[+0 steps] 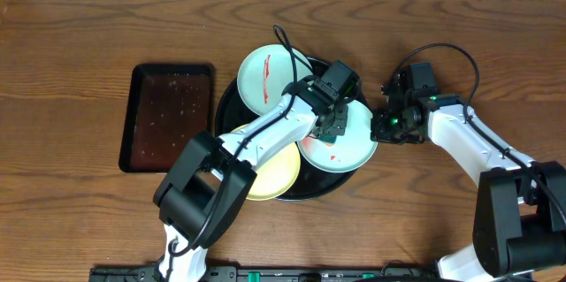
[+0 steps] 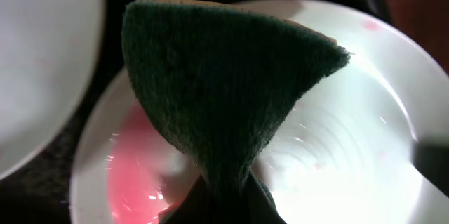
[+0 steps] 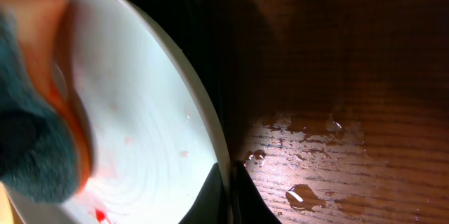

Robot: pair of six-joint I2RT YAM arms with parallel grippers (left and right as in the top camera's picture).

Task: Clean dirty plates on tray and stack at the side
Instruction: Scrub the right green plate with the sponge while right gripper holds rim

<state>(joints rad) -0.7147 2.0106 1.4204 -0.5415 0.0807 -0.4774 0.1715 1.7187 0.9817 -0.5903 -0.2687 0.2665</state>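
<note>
green sponge (image 2: 224, 90) clamped in the left gripper (image 1: 332, 127) presses on the pink-smeared blue-green plate (image 1: 351, 154) at the tray's (image 1: 311, 192) 4 o'clock, its rim pinched by the right gripper (image 1: 378, 129), while the red-streaked plate (image 1: 265, 79) at 11 and the yellow plate (image 1: 274, 176) at 7 wait, none stacked aside yet.

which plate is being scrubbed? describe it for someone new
Find the round black tray mid-table, holding three plates. Take the pale blue-green plate on its right side in the overhead view. Unlike the yellow plate and the other blue-green plate, it has the left hand pressing a green sponge on it and the right hand pinching its rim.
</note>
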